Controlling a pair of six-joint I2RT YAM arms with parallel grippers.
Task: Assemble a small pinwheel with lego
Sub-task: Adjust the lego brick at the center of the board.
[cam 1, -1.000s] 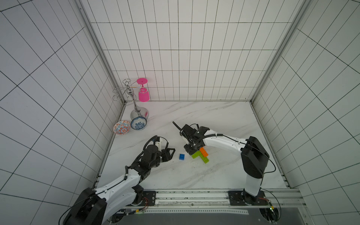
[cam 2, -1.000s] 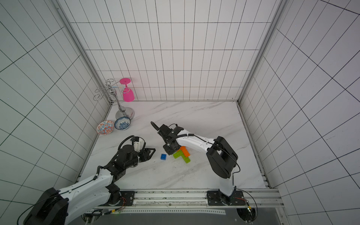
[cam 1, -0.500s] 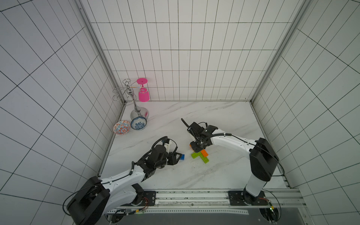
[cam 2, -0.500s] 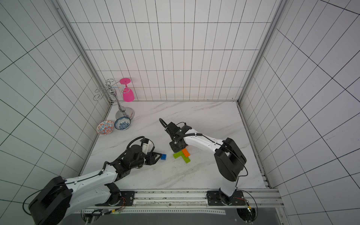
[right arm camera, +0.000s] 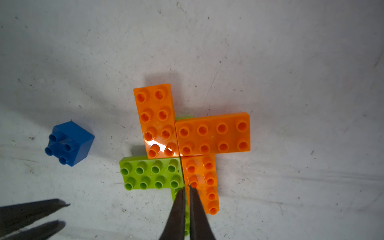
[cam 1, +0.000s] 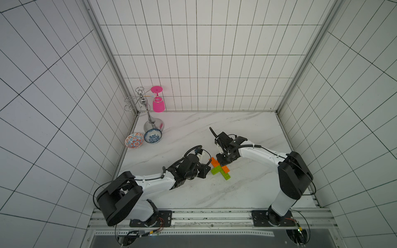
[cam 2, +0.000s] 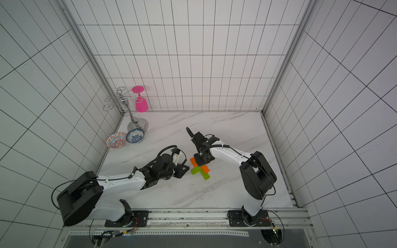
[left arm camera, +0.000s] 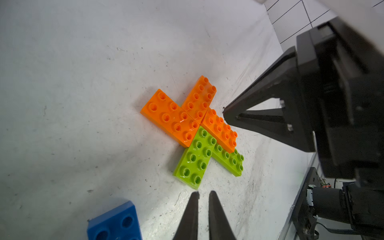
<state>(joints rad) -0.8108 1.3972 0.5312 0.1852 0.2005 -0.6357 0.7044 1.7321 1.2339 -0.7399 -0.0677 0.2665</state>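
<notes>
**A:** Status, left to right?

**B:** left gripper, low and just left of centre in a top view: jaws together, nothing between them. blue brick sits loose on the table just beside those tips, near the cross and apart from it. It's hidden under the gripper in both top views.

**A:** Cross?

**B:** pinwheel cross, just right of that: orange and lime arms butted flat, hub bare. right gripper, reaching in from the right: also closed and empty, tips at the lime/orange seam by the hub. Can't tell if it's touching or hovering.

**A:** So the step is capping the hub.

**B:** My read, yes. Next, left opens, straddles blue, clamps, lifts and seats it studs-up on the hub. Right should clear the hub or pin an arm so the cross doesn't skate.
</notes>
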